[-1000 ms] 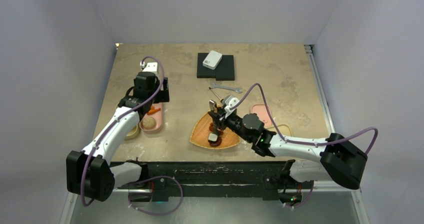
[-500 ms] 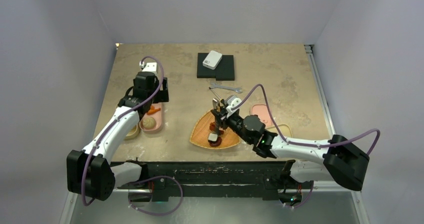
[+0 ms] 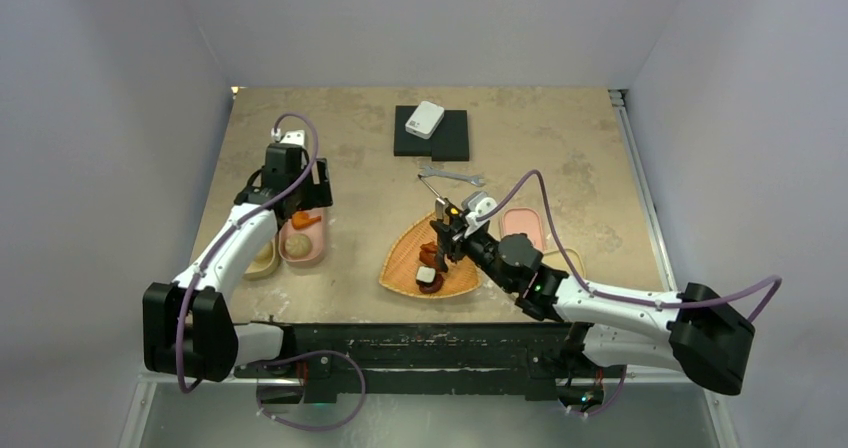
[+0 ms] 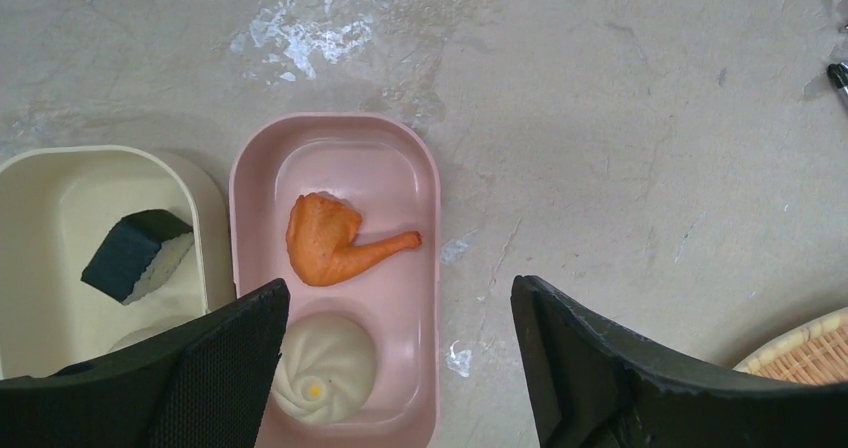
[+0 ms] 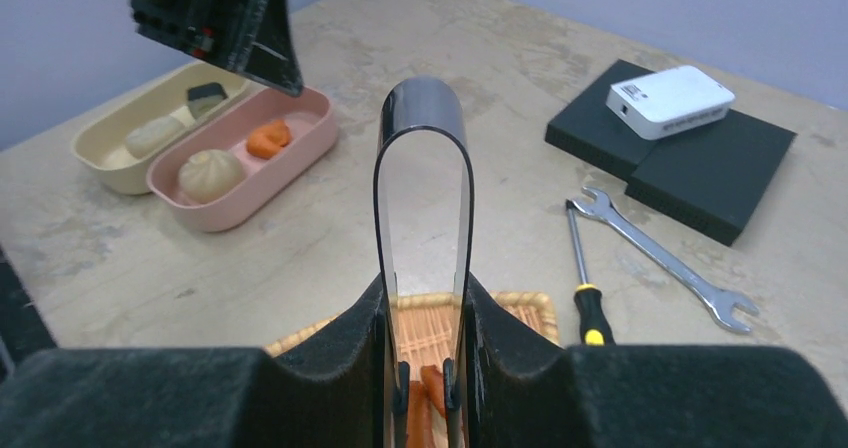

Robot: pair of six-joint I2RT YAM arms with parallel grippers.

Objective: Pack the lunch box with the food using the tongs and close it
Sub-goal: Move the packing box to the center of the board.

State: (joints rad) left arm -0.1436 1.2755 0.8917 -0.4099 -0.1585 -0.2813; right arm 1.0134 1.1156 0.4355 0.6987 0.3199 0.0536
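My right gripper (image 5: 424, 308) is shut on the slim dark tongs (image 5: 423, 108), whose bend points up and whose tips point down over the wicker basket (image 5: 510, 313). An orange-red food piece (image 5: 428, 398) shows between the tong tips; I cannot tell whether they pinch it. From above, the basket (image 3: 400, 268) also holds a black-and-white piece (image 3: 428, 280). My left gripper (image 4: 400, 288) hangs open above the pink lunch box (image 4: 432, 228), which holds an orange drumstick (image 4: 325, 240) and a bun (image 4: 322, 368). The cream box (image 4: 100, 151) beside it holds a black-and-white piece (image 4: 135, 256).
A silver wrench (image 5: 665, 258) and a yellow-and-black screwdriver (image 5: 590, 313) lie behind the basket. Farther back is a black block (image 5: 700, 168) with a white device (image 5: 670, 100) on it. A pink lid (image 3: 520, 226) and a cream lid (image 3: 565, 258) lie right of the basket.
My right arm has moved a little, carrying the tongs slightly right and away over the basket. My left gripper has drifted a little downward.
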